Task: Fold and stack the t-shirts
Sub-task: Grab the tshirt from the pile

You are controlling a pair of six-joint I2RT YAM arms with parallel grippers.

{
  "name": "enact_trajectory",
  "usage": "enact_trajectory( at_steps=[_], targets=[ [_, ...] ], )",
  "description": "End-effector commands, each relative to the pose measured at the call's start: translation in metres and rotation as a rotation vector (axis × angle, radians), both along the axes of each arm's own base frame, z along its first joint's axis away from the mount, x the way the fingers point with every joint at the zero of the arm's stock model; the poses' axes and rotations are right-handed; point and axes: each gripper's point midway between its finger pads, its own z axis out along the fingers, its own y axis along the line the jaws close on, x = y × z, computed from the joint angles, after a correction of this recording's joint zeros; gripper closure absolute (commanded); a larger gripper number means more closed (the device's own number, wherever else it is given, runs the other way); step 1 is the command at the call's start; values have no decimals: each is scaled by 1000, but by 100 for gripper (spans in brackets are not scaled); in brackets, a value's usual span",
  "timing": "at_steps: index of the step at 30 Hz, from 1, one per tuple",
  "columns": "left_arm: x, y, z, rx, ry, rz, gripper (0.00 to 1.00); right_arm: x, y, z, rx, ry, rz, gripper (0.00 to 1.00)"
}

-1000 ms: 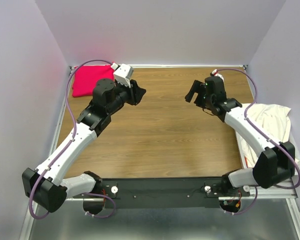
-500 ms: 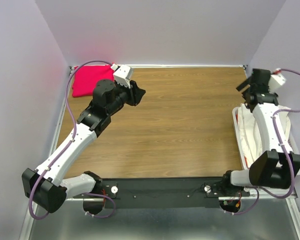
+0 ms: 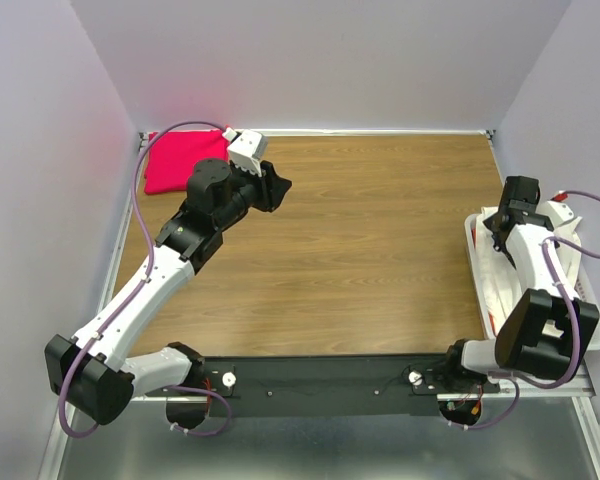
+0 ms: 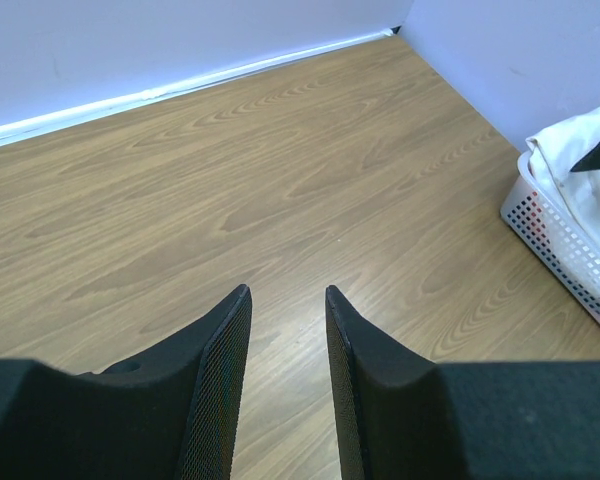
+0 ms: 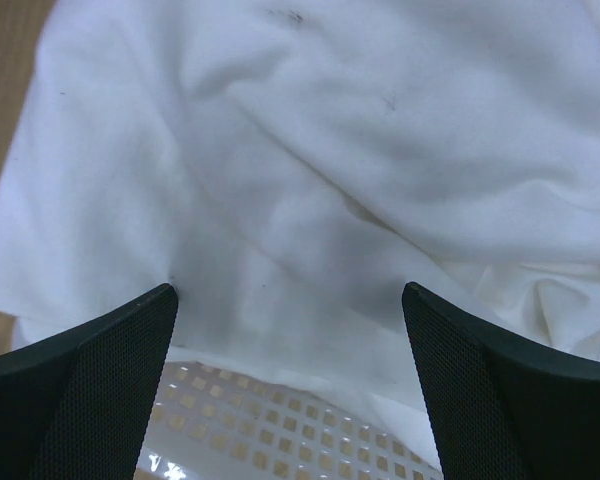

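A cream-white t-shirt (image 5: 330, 150) lies crumpled in the white laundry basket (image 5: 280, 430) at the table's right edge. My right gripper (image 5: 290, 292) hangs just above it, jaws wide open, nothing between them. From above, the right gripper (image 3: 497, 232) points down over the basket's back-left part, with the cream-white shirt (image 3: 565, 222) showing beside the arm. A folded magenta-pink t-shirt (image 3: 172, 160) rests in the back left corner. My left gripper (image 3: 280, 187) hovers to its right over bare wood, its jaws (image 4: 287, 292) partly open and empty.
The basket (image 3: 485, 290) stands against the right wall, also seen far right in the left wrist view (image 4: 560, 235). Purple walls close in the table on three sides. Wooden tabletop (image 3: 360, 240) stretches between the two arms.
The right arm has swung from the table's middle to the right and come down over the basket, onto the cream-white shirt. The left arm has not moved.
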Motion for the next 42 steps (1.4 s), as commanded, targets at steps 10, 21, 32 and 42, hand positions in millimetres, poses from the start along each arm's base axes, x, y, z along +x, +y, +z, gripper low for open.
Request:
enact_trajectory(
  at_steps=[10, 21, 32, 42],
  targets=[
    [0, -7, -11, 7, 20, -22, 56, -25, -22, -17, -72, 69, -133, 3],
    [-1, -8, -11, 8, 19, -24, 56, -19, -22, -16, -51, 50, -119, 68],
    [-1, -6, -8, 9, 11, -15, 57, 21, 3, 50, 22, -155, 100, 100],
    [-1, -2, -4, 14, 0, 4, 57, 77, 79, 232, 68, -612, 543, 100]
  ],
)
